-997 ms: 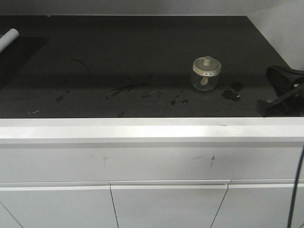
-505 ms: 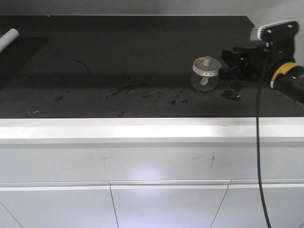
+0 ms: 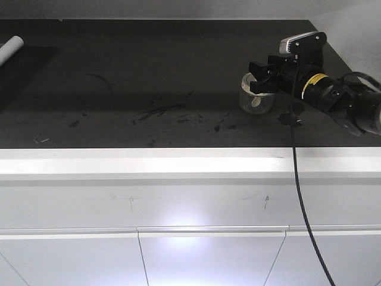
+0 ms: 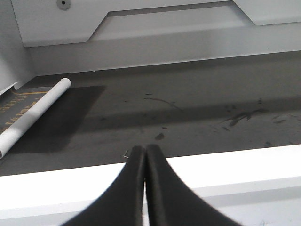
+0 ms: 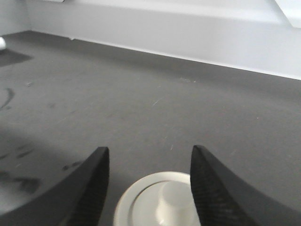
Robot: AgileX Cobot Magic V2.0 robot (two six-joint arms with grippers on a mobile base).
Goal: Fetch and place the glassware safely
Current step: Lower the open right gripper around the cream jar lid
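"Where's the glass jar [image 3: 255, 103] now?"

"It hasn't moved. It's upright on the dark countertop [image 3: 149, 65], toward the right end. What changed is the right gripper [image 3: 262, 78]. A second ago it was only just in at the counter's right edge. Half a second ago it was just beside the jar, and now it's over the top of it."

"Has it got hold?"

"Not yet, I'd say. In the wrist view its fingers are spread, one either side of the cream lid [image 5: 162, 200], with a gap showing only on the left side. Closing looks like the next step."

"And the other arm?"

"The left gripper [image 4: 144, 153] is pressed together and empty. It's at the counter's front edge, well apart from the jar and nearer the white tube [image 3: 12, 47]."
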